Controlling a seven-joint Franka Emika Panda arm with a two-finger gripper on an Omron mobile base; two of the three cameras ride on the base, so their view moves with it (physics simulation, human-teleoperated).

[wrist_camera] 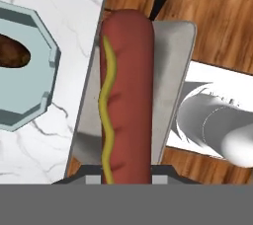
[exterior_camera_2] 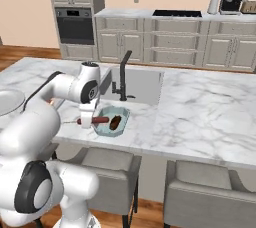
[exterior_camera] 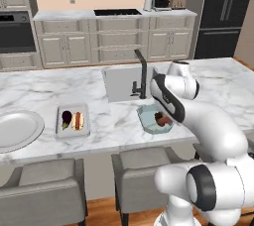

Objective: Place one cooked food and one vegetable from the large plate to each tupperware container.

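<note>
Big marble island counter (exterior_camera: 59, 84) across the room, sink (exterior_camera: 124, 82) sunk in the middle with its dark faucet (exterior_camera: 141, 74). Out on the far left sits the large plate (exterior_camera: 17, 130), bare as far as I can see. Near it, the pale rectangular container (exterior_camera: 73, 120) has a dark aubergine-like vegetable (exterior_camera: 66, 118) and a hot dog (exterior_camera: 78, 120) lying side by side in it. That one looks finished.

Now the teal container (exterior_camera_2: 111, 121), by the counter's near edge in front of the sink, holds one dark brown item (exterior_camera_2: 116, 121). I can't tell what it is.

And here's the gripper (exterior_camera_2: 87, 120), clamped tight on a second hot dog (wrist_camera: 125, 95), mustard stripe showing, gripped at one end. It hangs just left of the teal container, out over the counter's edge. The sausage's free end points towards the container, long axis level. So the container lies to the right of the hand; I'd judge a short carry that way before release.
</note>
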